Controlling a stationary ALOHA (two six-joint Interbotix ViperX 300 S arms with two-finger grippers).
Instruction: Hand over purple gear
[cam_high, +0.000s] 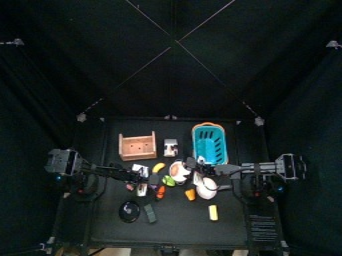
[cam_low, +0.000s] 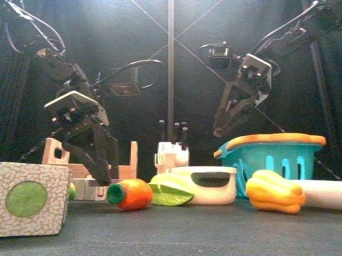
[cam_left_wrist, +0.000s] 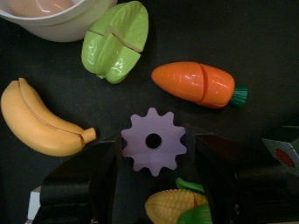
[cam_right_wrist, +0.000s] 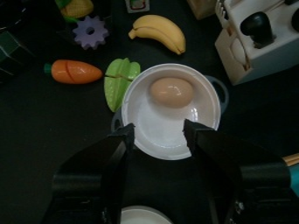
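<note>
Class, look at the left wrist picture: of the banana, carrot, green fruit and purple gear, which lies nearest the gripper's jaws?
The purple gear: it lies right between the left gripper jaws' tips, while the others sit farther off.

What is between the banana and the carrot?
In the right wrist view, the purple gear lies between the banana and the carrot. The left wrist view shows the same, with the left gripper open above it.
</note>
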